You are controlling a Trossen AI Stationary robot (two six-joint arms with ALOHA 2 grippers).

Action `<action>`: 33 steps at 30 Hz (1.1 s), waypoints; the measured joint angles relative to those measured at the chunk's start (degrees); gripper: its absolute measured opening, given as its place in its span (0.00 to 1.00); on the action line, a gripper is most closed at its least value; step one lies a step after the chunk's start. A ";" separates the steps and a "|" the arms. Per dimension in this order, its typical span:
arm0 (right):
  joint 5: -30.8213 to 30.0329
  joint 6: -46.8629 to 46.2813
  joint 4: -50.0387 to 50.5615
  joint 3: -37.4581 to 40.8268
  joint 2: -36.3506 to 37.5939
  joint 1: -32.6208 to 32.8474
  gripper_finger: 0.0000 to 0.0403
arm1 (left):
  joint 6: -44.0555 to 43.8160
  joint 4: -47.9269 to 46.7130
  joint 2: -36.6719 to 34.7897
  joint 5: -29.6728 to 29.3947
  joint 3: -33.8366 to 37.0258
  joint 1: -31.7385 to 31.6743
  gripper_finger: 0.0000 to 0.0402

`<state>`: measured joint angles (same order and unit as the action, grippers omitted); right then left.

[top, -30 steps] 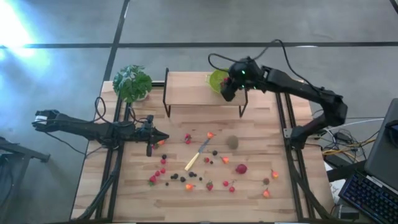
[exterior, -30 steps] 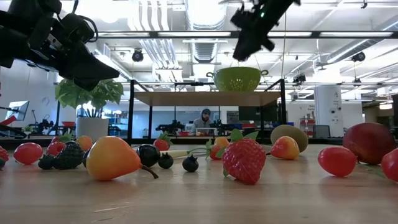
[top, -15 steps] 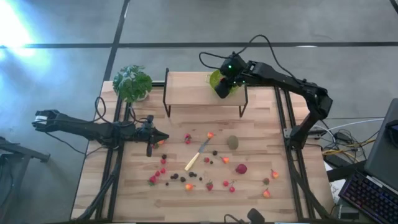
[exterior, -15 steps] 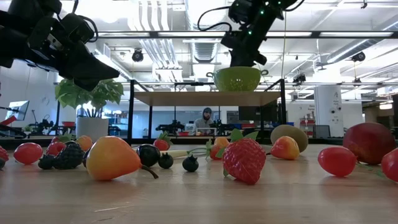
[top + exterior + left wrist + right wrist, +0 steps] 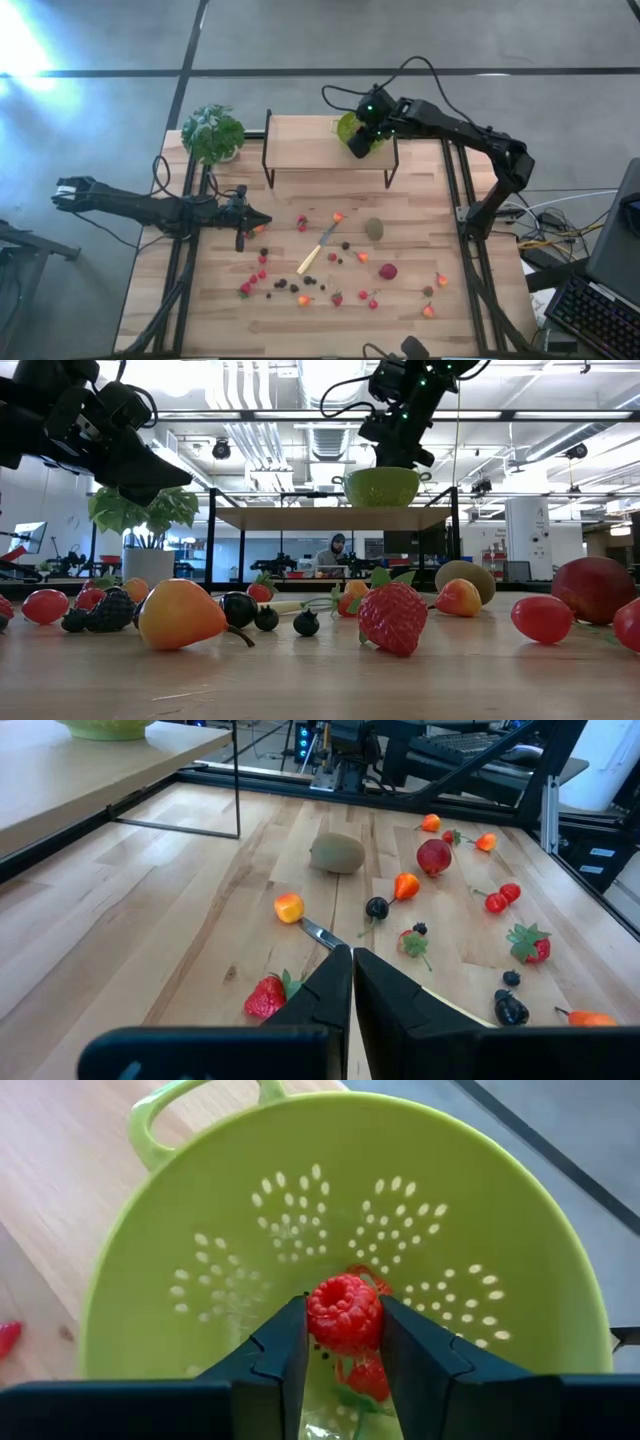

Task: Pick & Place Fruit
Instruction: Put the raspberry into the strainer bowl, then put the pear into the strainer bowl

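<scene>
A green colander (image 5: 352, 130) stands on the wooden shelf (image 5: 320, 152) at the table's far side. My right gripper (image 5: 343, 1320) hangs over its bowl, shut on a red raspberry (image 5: 345, 1312). Another red fruit (image 5: 368, 1378) lies inside the colander (image 5: 200, 1230), below the raspberry. Several small fruits (image 5: 330, 265) and a kiwi (image 5: 375, 229) lie scattered on the tabletop. Over the table's left part, clear of them, my left gripper (image 5: 262, 222) hovers shut. My right gripper pinches the raspberry's two sides (image 5: 318, 1316) between its two fingers. The fingers slant down from above, into the colander's mouth. The raspberry is lifted clear, above the colander's perforated bottom.
A pale-handled knife (image 5: 318, 250) lies among the fruit at mid-table. A potted plant (image 5: 212, 132) stands at the far left corner. The shelf's black legs (image 5: 391, 172) stand on the tabletop. The table's right part holds only a few fruits (image 5: 430, 300).
My right gripper, with the raspberry, has sunk toward the colander and shifted slightly toward the table's left edge, tipping further down; in the last half second it has almost kept still.
</scene>
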<state>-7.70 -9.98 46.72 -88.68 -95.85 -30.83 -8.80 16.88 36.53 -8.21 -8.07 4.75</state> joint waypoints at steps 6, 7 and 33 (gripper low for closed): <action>-1.38 0.90 -0.05 0.00 0.00 0.07 0.37 | -0.02 0.00 -0.01 0.00 0.00 0.00 0.05; -1.42 1.23 -0.04 -0.03 0.00 0.07 0.39 | 0.00 0.00 -0.01 0.00 0.01 0.00 0.05; -1.38 -0.89 30.82 -12.59 1.39 13.82 0.45 | -0.02 0.00 -0.02 0.00 0.01 0.00 0.05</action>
<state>-9.08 -10.88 77.54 -101.27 -94.46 -17.01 -8.82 16.88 36.51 -8.21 -8.07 4.75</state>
